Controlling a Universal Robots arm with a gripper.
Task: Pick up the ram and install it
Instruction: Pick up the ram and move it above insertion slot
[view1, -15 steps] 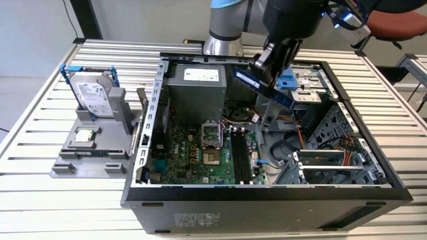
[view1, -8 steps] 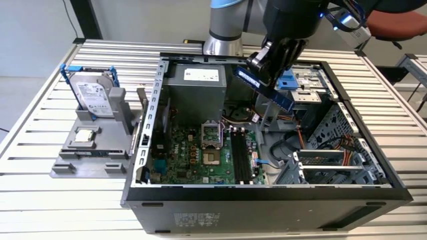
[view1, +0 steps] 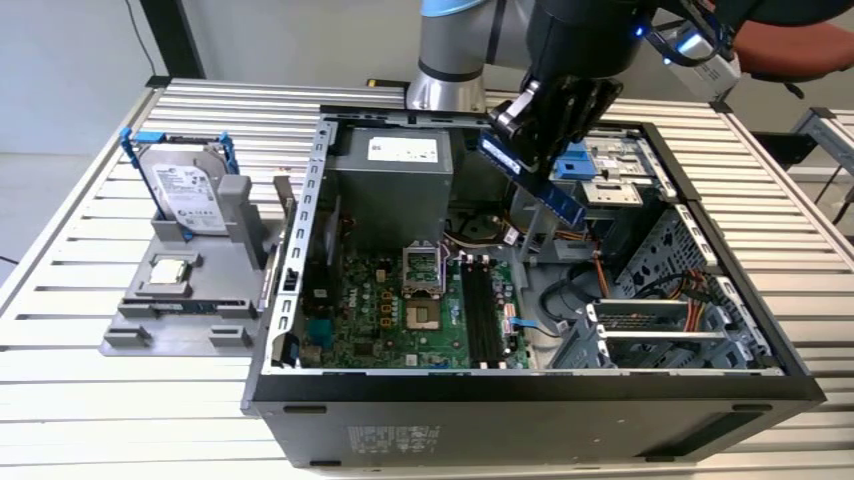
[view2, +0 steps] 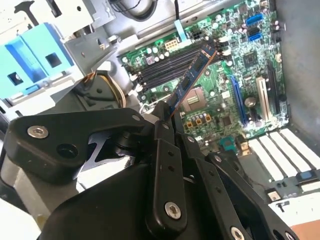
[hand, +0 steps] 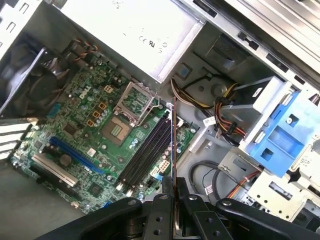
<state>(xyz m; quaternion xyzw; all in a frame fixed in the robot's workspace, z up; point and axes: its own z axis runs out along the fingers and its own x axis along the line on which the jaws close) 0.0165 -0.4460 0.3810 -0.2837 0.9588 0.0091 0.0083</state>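
My black gripper (view1: 531, 135) hangs over the open computer case and is shut on the ram (view1: 545, 188). The ram is a long thin dark stick, tilted down toward the exterior view's right. It is held in the air above the green motherboard (view1: 394, 310), apart from the black memory slots (view1: 481, 315). In the second wrist view the ram (view2: 196, 74) sticks out from the gripper (view2: 168, 114) over the slots (view2: 162, 67). In the first wrist view the ram (hand: 173, 142) is edge-on from the gripper (hand: 173, 184), beside the slots (hand: 147, 150).
A silver hard drive in a blue frame (view1: 187, 190) stands on a grey fixture (view1: 180, 300) at the exterior view's left. Inside the case are a grey power supply (view1: 387, 170), a blue drive bracket (view1: 587, 160), loose cables (hand: 225, 115) and metal case walls (view1: 534, 385).
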